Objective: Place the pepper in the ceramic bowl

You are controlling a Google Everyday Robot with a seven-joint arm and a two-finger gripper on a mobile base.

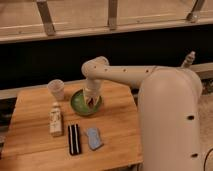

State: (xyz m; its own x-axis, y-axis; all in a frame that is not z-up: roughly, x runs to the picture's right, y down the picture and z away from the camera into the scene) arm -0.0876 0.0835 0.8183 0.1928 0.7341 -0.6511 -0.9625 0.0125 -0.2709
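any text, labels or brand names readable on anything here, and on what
None can be read.
The small bottle on the wooden table has a label too blurred to read.
The dark packet, clear cup, green ceramic bowl and the gripper above it show no lettering.

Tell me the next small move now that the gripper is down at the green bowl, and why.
Probably hold position over the ceramic bowl and finish releasing the pepper. The gripper sits inside the bowl's rim, low over its middle. A small dark red object, likely the pepper, is visible between the opening fingers, so it's being let go there.
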